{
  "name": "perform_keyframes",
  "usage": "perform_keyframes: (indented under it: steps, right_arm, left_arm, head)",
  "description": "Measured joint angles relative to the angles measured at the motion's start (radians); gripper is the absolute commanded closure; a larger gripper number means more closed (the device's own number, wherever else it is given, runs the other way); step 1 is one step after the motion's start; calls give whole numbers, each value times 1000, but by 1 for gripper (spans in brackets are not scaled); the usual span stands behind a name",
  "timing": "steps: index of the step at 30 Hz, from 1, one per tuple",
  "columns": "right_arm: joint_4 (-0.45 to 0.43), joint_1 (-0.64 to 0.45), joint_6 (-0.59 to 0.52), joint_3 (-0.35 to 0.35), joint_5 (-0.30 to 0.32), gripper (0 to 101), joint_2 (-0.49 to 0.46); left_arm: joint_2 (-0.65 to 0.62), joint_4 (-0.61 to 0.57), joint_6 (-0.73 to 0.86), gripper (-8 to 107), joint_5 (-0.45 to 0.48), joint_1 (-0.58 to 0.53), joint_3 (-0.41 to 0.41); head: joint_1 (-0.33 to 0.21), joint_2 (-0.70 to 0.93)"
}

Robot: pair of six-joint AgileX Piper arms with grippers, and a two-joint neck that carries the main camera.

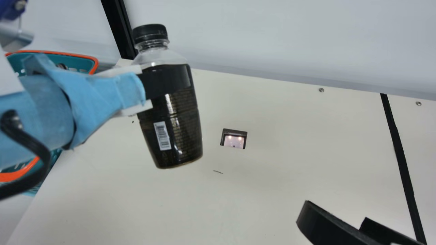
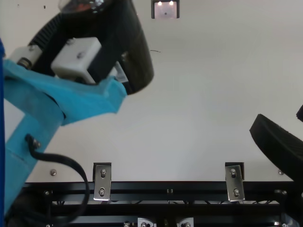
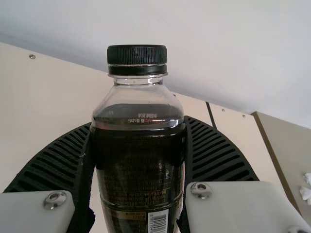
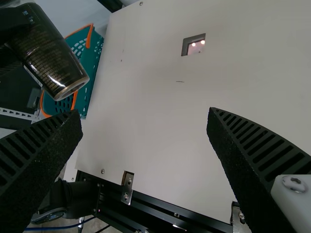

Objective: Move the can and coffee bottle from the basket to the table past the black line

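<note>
Coffee bottle (image 1: 173,126) is up, clamped in the left tool (image 1: 163,81), tilted above the counter (image 1: 272,170) towards its left edge; right tool (image 1: 335,217), towards the front edge, fingers spread!

A white barcode patch (image 1: 162,135) and rows of fine gold print (image 3: 133,189), too small for me to read, mark the black-capped, dark-wrapped clear plastic coffee bottle (image 1: 178,126).
</note>
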Motion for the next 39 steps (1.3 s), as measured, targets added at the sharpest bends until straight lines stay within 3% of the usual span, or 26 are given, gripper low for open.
perform_keyframes:
  steps: [8,25,31,39]
  right_arm:
    - [0,0,0,0,0,0,0]
    - [0,0,0,0,0,0,0]
    - [0,0,0,0,0,0,0]
    - [0,0,0,0,0,0,0]
  left_arm:
    - [0,-30,25,89,-8,28,-12]
    - [48,-548,377,89,97,279,-152]
    - [48,-616,408,89,115,257,-184]
    - [60,-588,361,89,114,148,-228]
  head:
    - [0,0]
    - [0,0]
    - [0,0]
    - [0,0]
